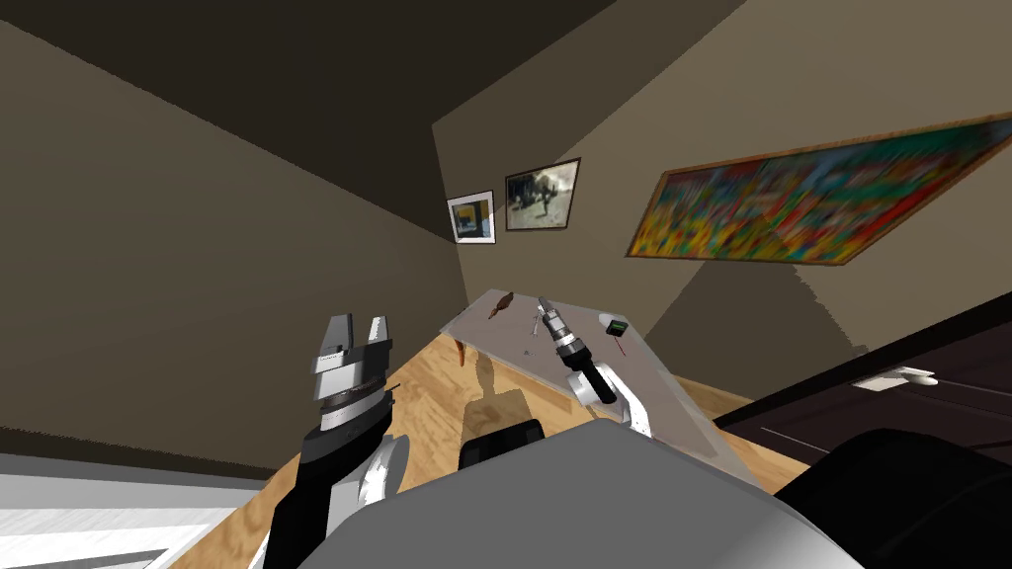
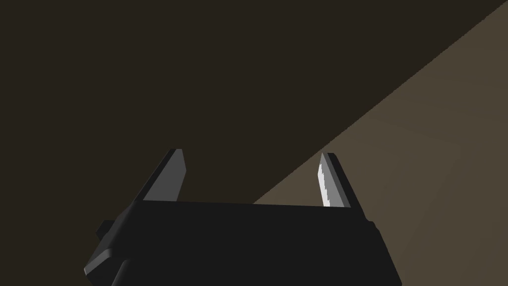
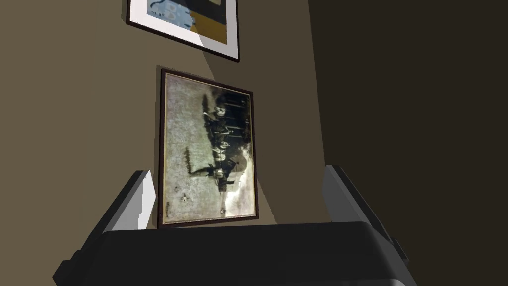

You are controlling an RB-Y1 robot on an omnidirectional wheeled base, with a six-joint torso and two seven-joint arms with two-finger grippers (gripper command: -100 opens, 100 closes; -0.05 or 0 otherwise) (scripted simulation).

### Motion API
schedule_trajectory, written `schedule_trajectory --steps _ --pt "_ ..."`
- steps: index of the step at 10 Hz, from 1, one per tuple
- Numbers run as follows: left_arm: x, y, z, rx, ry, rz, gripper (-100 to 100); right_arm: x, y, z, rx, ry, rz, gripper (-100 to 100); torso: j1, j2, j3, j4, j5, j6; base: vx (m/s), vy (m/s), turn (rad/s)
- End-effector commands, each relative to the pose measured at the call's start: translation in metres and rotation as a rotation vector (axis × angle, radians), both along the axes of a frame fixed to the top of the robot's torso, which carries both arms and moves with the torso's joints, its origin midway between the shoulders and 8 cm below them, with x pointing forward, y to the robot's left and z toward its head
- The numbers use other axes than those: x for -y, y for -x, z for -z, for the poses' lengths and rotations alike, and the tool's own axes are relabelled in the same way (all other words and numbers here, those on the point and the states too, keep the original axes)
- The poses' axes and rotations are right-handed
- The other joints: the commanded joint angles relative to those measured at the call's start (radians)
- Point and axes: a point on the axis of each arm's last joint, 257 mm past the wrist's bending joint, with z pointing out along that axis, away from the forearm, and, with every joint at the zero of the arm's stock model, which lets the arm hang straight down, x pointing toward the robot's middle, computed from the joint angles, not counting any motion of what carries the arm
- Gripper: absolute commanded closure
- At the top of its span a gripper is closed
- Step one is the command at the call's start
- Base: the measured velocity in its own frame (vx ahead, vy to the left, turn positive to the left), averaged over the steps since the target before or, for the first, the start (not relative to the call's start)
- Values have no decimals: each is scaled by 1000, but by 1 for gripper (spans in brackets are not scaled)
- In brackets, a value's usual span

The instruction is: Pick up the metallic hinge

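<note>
1. Locate the table (image 1: 682,405). It stands at your 12 to 1 o'clock, its grey top running toward the room corner.

2. Locate the target. The hinge is too small to identify with certainty. The likeliest candidate is a grey speck (image 1: 527,353) on the tabletop, at 7 o'clock from the right gripper (image 1: 543,314) and near it. A brown object (image 1: 502,302) lies at 10 o'clock from that gripper and a green-and-black item (image 1: 617,326) at 3 o'clock; judge both as non-targets.

3. Check the right gripper (image 3: 238,174). Its arm is extended over the table and its fingers stand apart, holding nothing. It points level, toward the wall, so the tabletop lies below its line of sight. Expect to pitch the wrist down before any descent.

4. Check the left gripper (image 1: 361,324). It is raised at your 10 o'clock, off the table, which leaves the reach path free. Its fingers (image 2: 327,181) are spread and empty.
</note>
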Motion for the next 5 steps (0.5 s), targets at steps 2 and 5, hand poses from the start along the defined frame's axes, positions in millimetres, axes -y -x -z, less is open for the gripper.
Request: schedule_trajectory --steps 2,5 --pt "0 0 0 0 0 0 0 -12 -14 26 -46 82 -20 -100 0 0 0 0 0 0 23 44 41" --pt "0 0 0 0 0 0 0 -19 -23 48 -85 142 -31 -100 1 0 0 0 0 0 19 42 35"
